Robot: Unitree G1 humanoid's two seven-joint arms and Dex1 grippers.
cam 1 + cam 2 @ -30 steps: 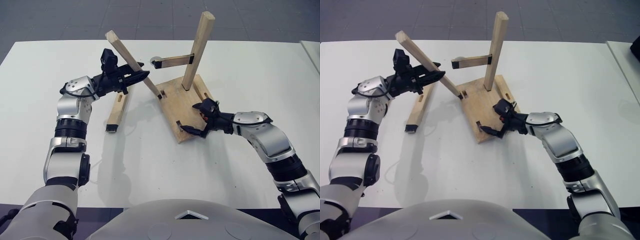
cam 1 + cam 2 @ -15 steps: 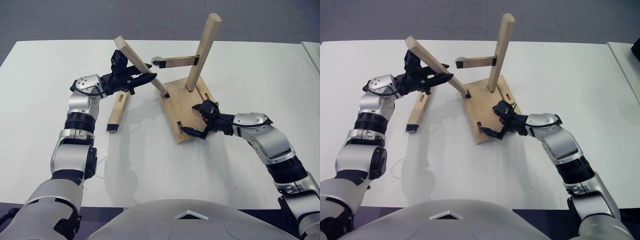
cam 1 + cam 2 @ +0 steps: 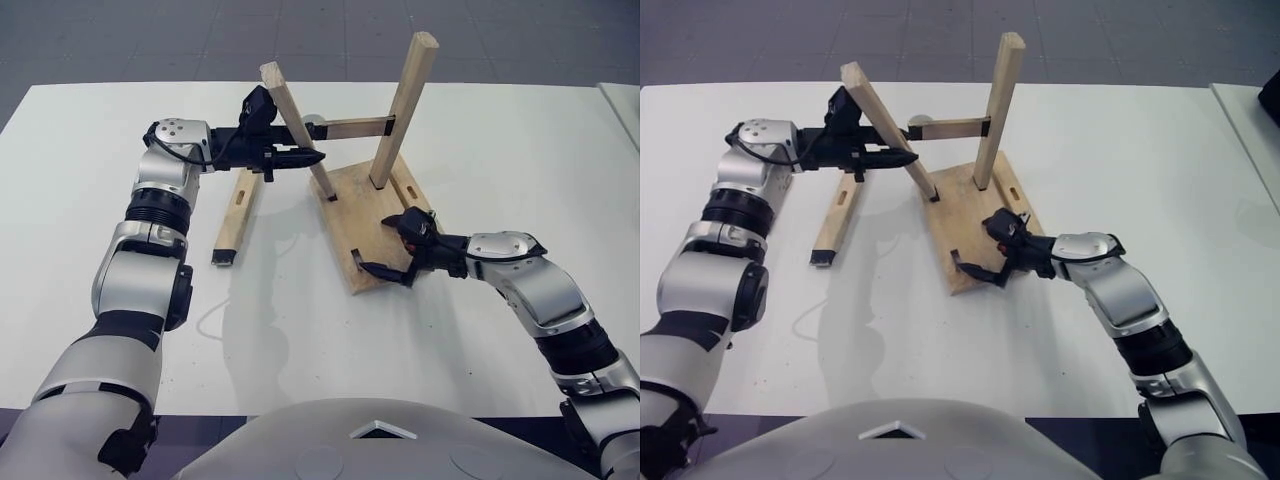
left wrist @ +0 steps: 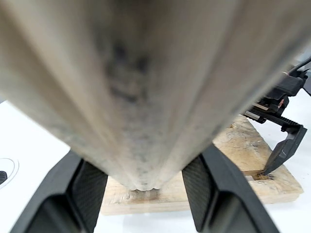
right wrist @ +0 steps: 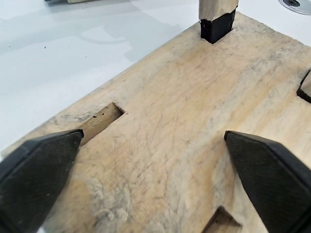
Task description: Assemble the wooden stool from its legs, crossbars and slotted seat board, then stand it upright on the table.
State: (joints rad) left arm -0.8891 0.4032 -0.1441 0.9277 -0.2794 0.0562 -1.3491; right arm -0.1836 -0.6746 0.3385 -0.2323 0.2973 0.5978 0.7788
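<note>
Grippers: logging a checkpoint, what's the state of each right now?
Left gripper: closed on the tilted leg.
Right gripper: open, spread over the seat board at its near end.

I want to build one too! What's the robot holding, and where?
The left gripper grips the tilted leg near its middle, its lower end at the board. The right gripper is open over the board, holding nothing.

We note: seat (image 3: 360, 220) pale wood, streaky grain; legs (image 3: 400, 110) same pale wood, black tips; crossbar (image 3: 350, 127) likewise; table (image 3: 520, 130) white.
</note>
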